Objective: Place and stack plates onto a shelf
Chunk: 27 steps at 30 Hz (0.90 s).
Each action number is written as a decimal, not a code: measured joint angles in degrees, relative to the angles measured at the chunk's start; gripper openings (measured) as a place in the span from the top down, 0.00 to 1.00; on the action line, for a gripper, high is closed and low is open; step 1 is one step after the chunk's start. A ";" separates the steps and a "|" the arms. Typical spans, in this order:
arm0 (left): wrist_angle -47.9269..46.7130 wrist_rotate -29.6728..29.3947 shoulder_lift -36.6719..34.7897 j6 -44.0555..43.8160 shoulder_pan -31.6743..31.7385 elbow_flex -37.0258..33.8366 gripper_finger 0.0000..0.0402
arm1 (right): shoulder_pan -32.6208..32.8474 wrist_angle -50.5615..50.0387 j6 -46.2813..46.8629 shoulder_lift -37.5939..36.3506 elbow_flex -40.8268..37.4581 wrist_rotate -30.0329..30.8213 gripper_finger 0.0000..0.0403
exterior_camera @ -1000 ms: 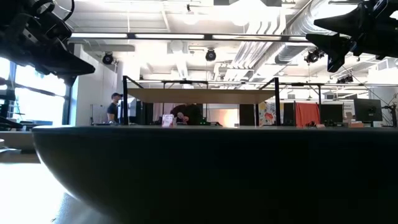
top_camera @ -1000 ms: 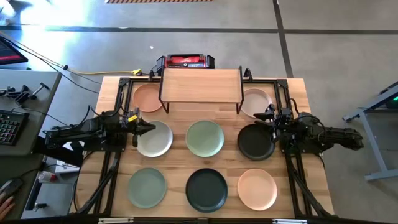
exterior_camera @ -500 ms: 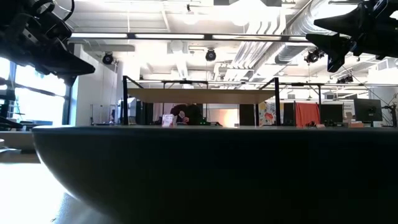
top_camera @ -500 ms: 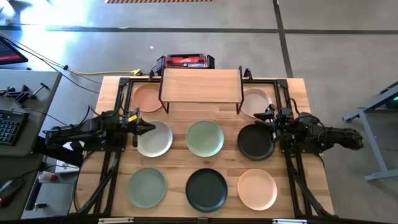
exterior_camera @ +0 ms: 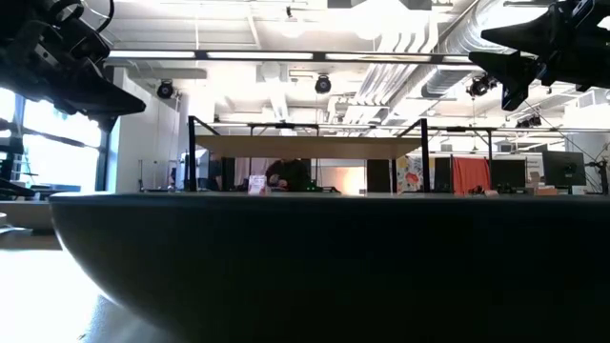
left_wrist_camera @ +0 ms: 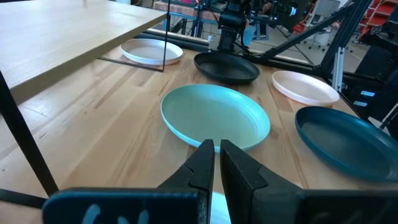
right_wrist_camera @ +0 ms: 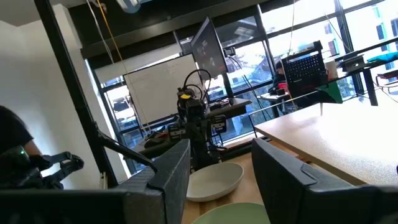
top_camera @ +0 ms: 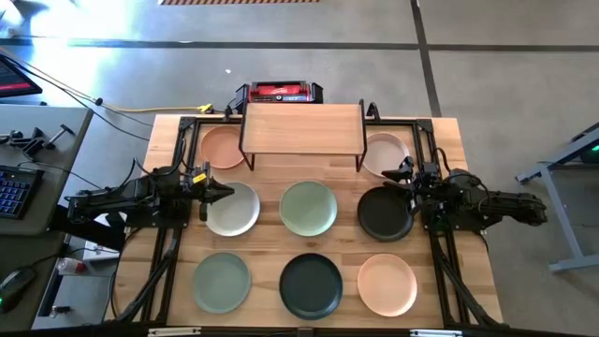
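from above, the shelf (top_camera: pixel 302 127) is standing at the far middle of the table (top_camera: pixel 168 140), its top bare. a peach plate (top_camera: pixel 223 147) is lying beside its left legs and a white plate (top_camera: pixel 384 153) beside its right legs. in the middle row a white plate (top_camera: pixel 231 208), a sage green plate (top_camera: pixel 309 207) and a black plate (top_camera: pixel 385 212) are sitting apart from one another. in the near row a sage green plate (top_camera: pixel 222 281), a black plate (top_camera: pixel 312 285) and a peach plate (top_camera: pixel 387 284) are lying the same way. the left gripper (top_camera: pixel 217 191) is hovering at the left edge of the middle white plate, and the right gripper (top_camera: pixel 404 173) is hovering over the far right edge of the middle black plate.

from table height, the dark rim of a plate (exterior_camera: pixel 324 267) is filling the lower half of the view, with the shelf (exterior_camera: pixel 305 146) showing beyond it and both arms hanging dark in the upper corners.

in the left wrist view, the left gripper (left_wrist_camera: pixel 216 148) is pointing at the sage green plate (left_wrist_camera: pixel 214 115), its jaws nearly together with only a thin slit between them and holding nothing.

in the right wrist view, the right gripper (right_wrist_camera: pixel 217 155) is showing its jaws partly open and empty, with the white plate (right_wrist_camera: pixel 214 180) lying ahead of them.
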 joint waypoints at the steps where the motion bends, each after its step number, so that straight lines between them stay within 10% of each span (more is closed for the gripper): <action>1: 0.00 0.00 0.02 0.00 0.00 0.00 0.96 | 0.02 0.00 0.00 0.00 -0.02 0.02 0.61; 27: 3.24 0.02 0.02 -2.33 0.00 0.00 0.96 | 0.01 0.00 0.00 0.00 -0.02 0.00 0.61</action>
